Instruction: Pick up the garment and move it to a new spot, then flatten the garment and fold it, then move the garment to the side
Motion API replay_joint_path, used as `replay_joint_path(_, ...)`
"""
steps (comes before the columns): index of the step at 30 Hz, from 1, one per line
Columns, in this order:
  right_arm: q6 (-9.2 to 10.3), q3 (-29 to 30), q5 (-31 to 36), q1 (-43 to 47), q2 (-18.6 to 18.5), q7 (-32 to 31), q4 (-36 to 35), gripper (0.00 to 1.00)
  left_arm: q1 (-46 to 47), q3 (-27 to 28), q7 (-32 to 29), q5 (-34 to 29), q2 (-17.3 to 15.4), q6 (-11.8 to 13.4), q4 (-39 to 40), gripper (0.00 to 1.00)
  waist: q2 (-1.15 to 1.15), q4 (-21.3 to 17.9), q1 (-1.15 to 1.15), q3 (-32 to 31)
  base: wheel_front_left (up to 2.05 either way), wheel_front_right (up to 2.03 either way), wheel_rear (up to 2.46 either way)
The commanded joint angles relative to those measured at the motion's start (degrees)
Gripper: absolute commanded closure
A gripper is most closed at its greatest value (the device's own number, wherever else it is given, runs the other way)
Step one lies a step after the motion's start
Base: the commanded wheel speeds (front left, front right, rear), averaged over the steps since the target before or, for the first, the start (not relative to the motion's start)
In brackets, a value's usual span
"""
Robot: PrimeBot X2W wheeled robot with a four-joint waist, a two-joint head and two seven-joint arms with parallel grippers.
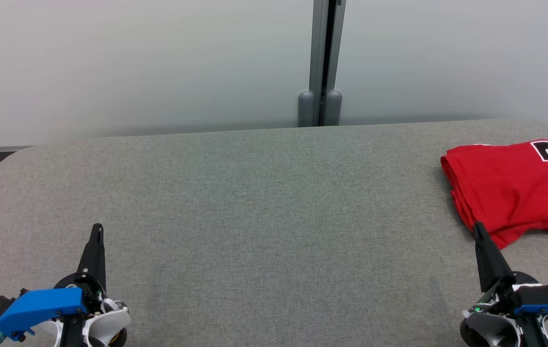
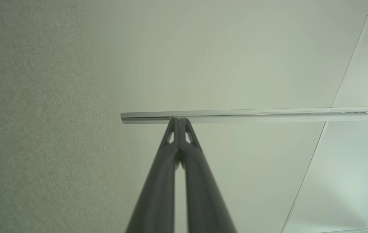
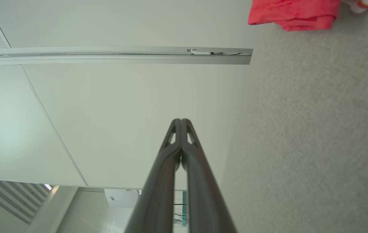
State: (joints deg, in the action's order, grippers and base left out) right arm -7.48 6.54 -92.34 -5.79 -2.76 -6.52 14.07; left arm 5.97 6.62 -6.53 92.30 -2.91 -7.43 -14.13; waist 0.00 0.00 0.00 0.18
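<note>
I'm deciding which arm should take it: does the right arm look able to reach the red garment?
Probably yes. The right gripper, shut, points at the near edge of the red garment on the grey table, with nothing between them. It would need to open first.

Garment (image 1: 510,188): solid red, black numerals outlined in white. Desk (image 1: 264,217): mottled grey-green fabric weave. Wall (image 1: 134,62): plain pale grey; post (image 1: 324,58) mid-grey metal. Left gripper (image 1: 96,227) and right gripper (image 1: 477,226): black jaws, blue housings, white bodies; small green light on the right one.
</note>
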Motion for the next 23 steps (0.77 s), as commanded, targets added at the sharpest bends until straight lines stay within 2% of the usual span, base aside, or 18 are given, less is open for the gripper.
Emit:
replay_joint_path(1,-0.02,0.1,-0.2,-0.8,-0.2,-0.2,-0.2,1.00,0.6,0.1,-0.2,0.2,0.1,-0.2,0.2,1.00,0.00,0.0,0.00,0.0,0.00,0.00,0.00)
replay_joint_path(23,-0.02,0.1,-0.2,-0.8,-0.2,-0.2,-0.2,1.00,0.6,0.1,-0.2,0.2,0.1,-0.2,0.2,1.00,0.00,0.0,0.00,0.0,0.00,0.00,0.00)
